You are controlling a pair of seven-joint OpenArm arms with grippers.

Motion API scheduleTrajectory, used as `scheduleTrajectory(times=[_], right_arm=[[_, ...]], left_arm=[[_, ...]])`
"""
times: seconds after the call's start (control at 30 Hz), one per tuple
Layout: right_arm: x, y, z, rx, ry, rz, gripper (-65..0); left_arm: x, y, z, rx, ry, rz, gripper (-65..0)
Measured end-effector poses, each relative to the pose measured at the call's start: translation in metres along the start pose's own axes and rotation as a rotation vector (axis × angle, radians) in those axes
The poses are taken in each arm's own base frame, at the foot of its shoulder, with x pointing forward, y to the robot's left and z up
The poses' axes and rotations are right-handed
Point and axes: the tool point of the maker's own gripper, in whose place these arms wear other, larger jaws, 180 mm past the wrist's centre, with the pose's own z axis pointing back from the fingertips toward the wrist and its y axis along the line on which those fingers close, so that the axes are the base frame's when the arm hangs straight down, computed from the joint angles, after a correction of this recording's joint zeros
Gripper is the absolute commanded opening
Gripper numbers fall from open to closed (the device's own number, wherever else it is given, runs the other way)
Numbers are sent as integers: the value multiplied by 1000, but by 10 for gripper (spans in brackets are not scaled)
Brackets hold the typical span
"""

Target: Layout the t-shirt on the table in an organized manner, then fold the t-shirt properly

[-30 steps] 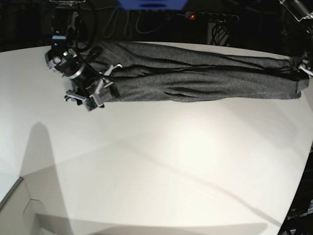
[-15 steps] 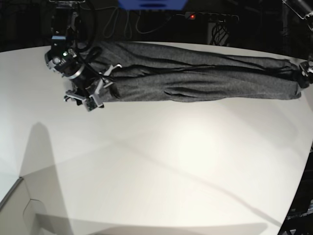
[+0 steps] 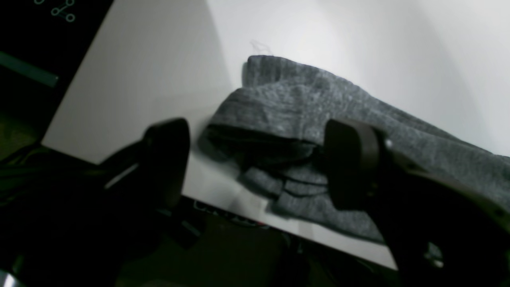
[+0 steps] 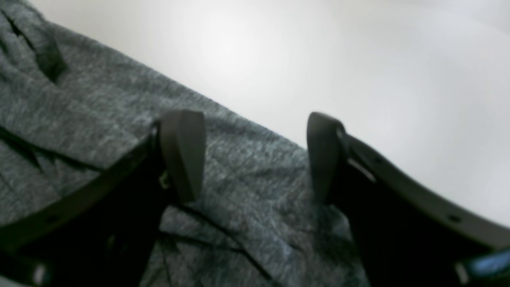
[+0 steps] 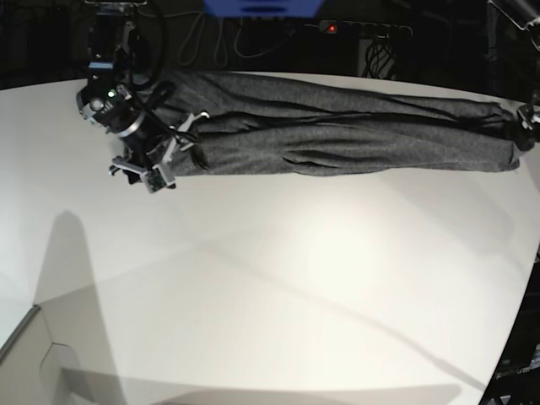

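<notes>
The t-shirt [image 5: 337, 139] lies stretched into a long, narrow, rumpled band along the far side of the table [image 5: 278, 287], running nearly the whole width of the base view, its lengthwise folds bunched together. One end sits at the far left of that view under the right arm, the other reaches the table's right edge.

In the right wrist view the grey knit [image 4: 79, 119] fills the lower left, and the right gripper [image 4: 255, 155] hangs over it with its fingers [image 4: 183, 151] spread wide. Cloth shows below and between the two fingers, but nothing is pinched; the shirt's edge runs diagonally past the gap, with bare white tabletop [image 4: 358, 59] beyond. Whether the fingertips touch the fabric cannot be told from the blur.

In the left wrist view the shirt's other end [image 3: 303, 115] is a folded, layered bundle right at the table's edge [image 3: 151, 63]. The left gripper [image 3: 255, 163] has its fingers [image 3: 350, 163] held wide apart, one finger in front of the bundle's side, the other over bare table just beside the cloth. The fabric lies beyond and between them, loose and ungripped

In the base view the left gripper [image 5: 530, 115] is only partly visible at the right border
</notes>
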Motion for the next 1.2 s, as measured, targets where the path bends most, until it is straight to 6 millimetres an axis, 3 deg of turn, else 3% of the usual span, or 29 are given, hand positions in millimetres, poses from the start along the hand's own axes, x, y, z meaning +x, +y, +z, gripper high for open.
scheduleTrajectory(times=[0.17, 0.4, 1.2], right_arm=[[0, 0, 0, 0, 1, 1, -240], [0, 0, 0, 1, 0, 0, -240], [5, -3, -1, -4, -7, 8, -242]], left_arm=[[2, -15, -16, -43, -31, 53, -142], [-25, -22, -46, -54, 55, 113, -142], [-48, -28, -48, -22, 42, 89, -147]])
